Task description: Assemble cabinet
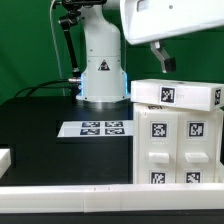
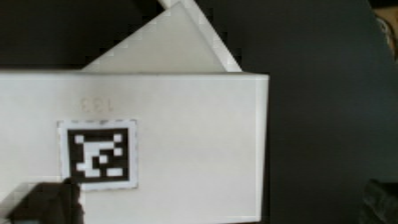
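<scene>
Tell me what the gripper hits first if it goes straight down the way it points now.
Most likely the cabinet's top block: the gripper hangs just above it, pointing down. The wrist view shows that tagged white face filling the line ahead. Exact depth is unclear.

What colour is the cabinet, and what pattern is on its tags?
The cabinet is white, with black-and-white square tags; clearest in the exterior view.

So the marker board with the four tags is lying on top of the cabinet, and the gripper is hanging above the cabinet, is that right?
Not quite. The marker board lies flat on the black table, on the exterior view's left of the cabinet, in front of the robot base. The exterior view shows it. The gripper does hang above the cabinet.
</scene>
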Controlling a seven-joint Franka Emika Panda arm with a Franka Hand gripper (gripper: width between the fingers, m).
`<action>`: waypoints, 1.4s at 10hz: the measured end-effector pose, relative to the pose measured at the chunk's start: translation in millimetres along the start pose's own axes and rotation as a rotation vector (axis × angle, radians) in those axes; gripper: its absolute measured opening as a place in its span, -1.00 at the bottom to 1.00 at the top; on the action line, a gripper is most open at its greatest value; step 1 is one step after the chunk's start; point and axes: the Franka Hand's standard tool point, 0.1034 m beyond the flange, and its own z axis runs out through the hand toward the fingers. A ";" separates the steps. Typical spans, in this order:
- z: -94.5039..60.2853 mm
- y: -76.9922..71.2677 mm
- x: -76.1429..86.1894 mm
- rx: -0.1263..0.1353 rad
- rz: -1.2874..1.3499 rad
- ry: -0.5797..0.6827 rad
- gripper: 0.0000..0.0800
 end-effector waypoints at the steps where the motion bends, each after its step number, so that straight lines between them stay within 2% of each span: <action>1: 0.4 0.5 0.0 -0.001 -0.059 0.000 0.99; 4: 0.6 1.9 0.6 -0.005 -0.269 0.000 0.99; 5: 0.6 3.2 1.1 -0.017 -0.439 0.002 0.99; 6: 0.7 2.9 0.8 -0.017 -0.536 0.001 0.99; 8: 3.0 4.2 -2.2 -0.052 -0.818 -0.007 0.99; 10: 8.5 10.8 -5.5 -0.059 -1.013 -0.027 0.99; 11: 10.2 14.1 -5.9 -0.072 -1.094 -0.034 0.99; 14: 16.1 22.3 -9.0 -0.087 -1.260 -0.053 0.99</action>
